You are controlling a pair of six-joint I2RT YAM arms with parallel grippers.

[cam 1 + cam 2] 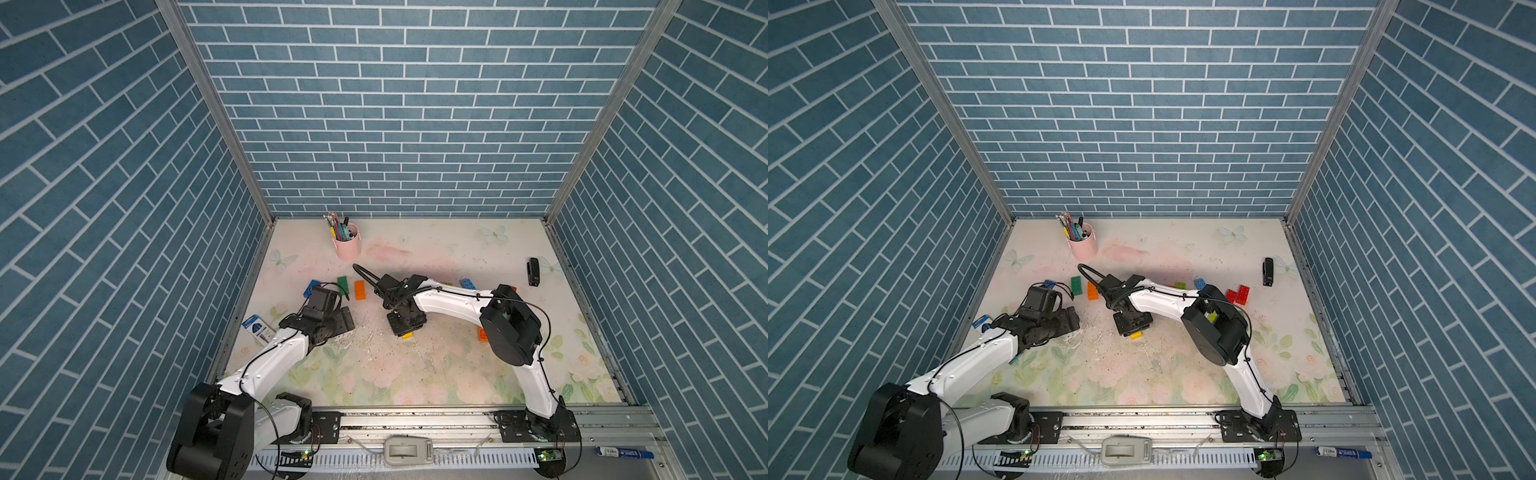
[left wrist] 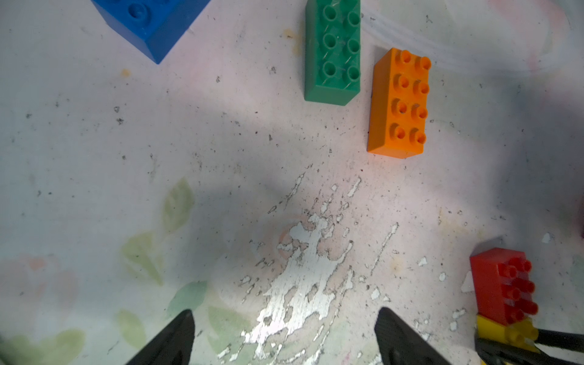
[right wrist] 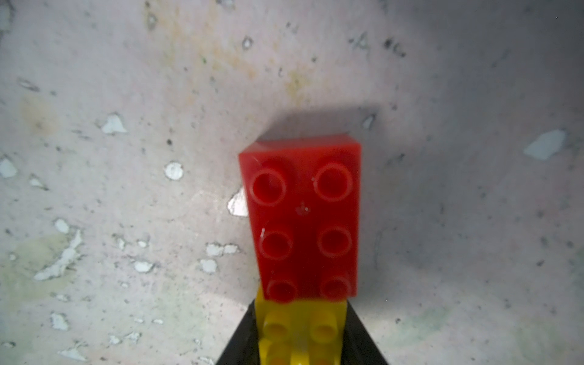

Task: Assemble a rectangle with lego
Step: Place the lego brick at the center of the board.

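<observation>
My right gripper (image 3: 300, 341) is shut on a yellow lego brick (image 3: 300, 331), its black fingers (image 3: 240, 341) pressed against both long sides. A red brick (image 3: 303, 218) overlaps the yellow one's far end, studs up, low over the worn table. In both top views only a yellow corner (image 1: 408, 335) shows under that gripper (image 1: 405, 328). My left gripper (image 2: 285, 310) hangs open and empty above bare table. Beyond it lie a dark green brick (image 2: 331, 53), an orange brick (image 2: 399, 104) and a blue brick (image 2: 151, 25). The red brick (image 2: 502, 284) is off to its side.
More lego lies behind the right arm: two red bricks (image 1: 1242, 294), a lime one (image 1: 1180, 285), a light blue one (image 1: 468, 283) and an orange one (image 1: 482, 333). A pink pen cup (image 1: 347, 245) stands at the back, a black stapler (image 1: 533, 271) far right, a blue-white box (image 1: 258, 328) by the left wall.
</observation>
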